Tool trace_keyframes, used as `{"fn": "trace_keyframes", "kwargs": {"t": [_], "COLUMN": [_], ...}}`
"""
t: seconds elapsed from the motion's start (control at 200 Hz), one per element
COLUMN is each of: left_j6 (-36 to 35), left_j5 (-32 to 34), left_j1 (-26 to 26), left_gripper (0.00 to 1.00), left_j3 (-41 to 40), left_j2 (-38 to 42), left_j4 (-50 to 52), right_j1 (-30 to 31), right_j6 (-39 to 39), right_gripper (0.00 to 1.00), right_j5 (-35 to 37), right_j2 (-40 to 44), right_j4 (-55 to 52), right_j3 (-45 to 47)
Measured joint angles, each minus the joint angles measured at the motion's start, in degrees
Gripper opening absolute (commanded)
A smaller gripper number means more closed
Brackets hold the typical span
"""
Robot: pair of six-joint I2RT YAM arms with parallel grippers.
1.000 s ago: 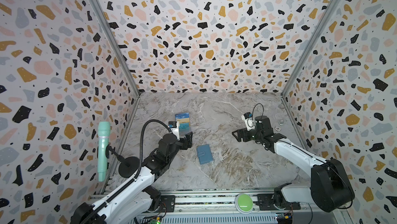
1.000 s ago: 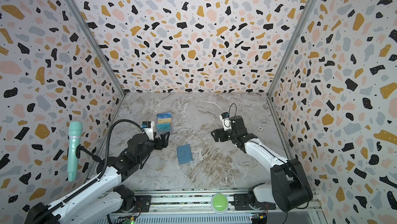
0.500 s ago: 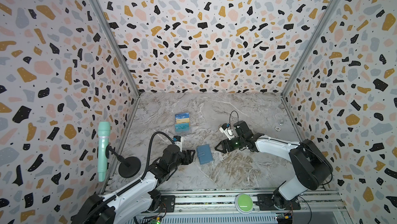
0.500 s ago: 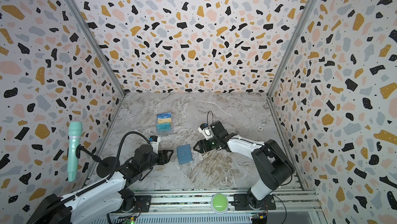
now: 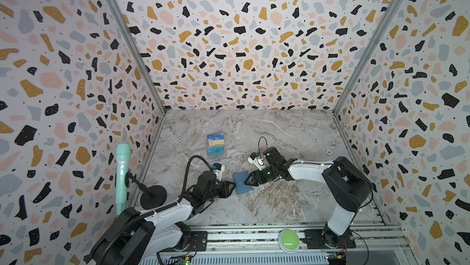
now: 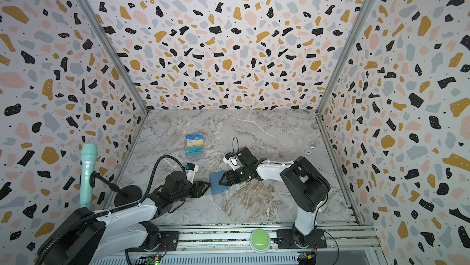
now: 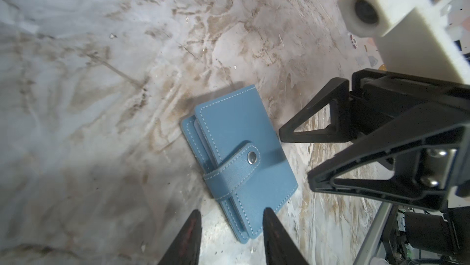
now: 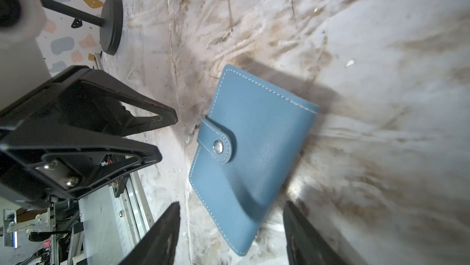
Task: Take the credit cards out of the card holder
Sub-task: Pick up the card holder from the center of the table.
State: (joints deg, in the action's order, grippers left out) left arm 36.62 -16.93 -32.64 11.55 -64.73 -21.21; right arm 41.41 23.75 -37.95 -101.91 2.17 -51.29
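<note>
The card holder (image 5: 241,182) (image 6: 218,183) is a dusty-blue wallet lying flat on the marble floor, closed, with its snap tab (image 7: 250,158) (image 8: 218,146) fastened. The credit cards are hidden inside it. My left gripper (image 5: 232,186) (image 7: 231,213) is low at the holder's left side, open, and one corner of the holder lies between its fingertips untouched. My right gripper (image 5: 246,180) (image 8: 231,204) faces it from the right, open wider, with the opposite corner between its fingers. The two grippers nearly meet over the holder.
A clear plastic case (image 5: 216,145) of stacked VIP cards stands behind the holder. A teal microphone (image 5: 122,174) on a black stand (image 5: 153,196) is at the left wall. Two small round objects (image 5: 332,145) lie near the right wall. A green button (image 5: 289,240) sits on the front rail.
Both arms have swung inward and down to the card holder, the left from beside the clear case, the right from the right side. Both sets of jaws have narrowed.
</note>
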Motion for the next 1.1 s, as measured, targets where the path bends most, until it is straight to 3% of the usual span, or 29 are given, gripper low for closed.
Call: {"fn": "trace_keyframes", "kwargs": {"t": [0.471, 0.716, 0.906, 1.101], "left_j6": [0.00, -1.68, -1.88, -1.86], "left_j5": [-2.19, -2.14, -2.45, -2.60], "left_j1": [-0.07, -0.02, -0.02, -0.02], "left_gripper": [0.39, 0.30, 0.29, 0.28], "left_j3": [-1.95, -1.40, -1.31, -1.31], "left_j2": [-5.42, -11.02, -14.21, -14.73], "left_j4": [-5.49, -11.78, -16.06, -16.90], "right_j1": [0.61, 0.26, -0.37, -0.81], "right_j6": [3.43, 7.45, 12.41, 15.02], "right_gripper": [0.59, 0.57, 0.54, 0.42], "right_j5": [-3.04, -7.26, -11.85, -14.10], "right_j2": [-3.72, -4.57, -4.55, -4.55], "right_j4": [3.10, 8.61, 16.68, 20.59], "right_j3": [-1.77, -1.22, 1.25, 2.56]}}
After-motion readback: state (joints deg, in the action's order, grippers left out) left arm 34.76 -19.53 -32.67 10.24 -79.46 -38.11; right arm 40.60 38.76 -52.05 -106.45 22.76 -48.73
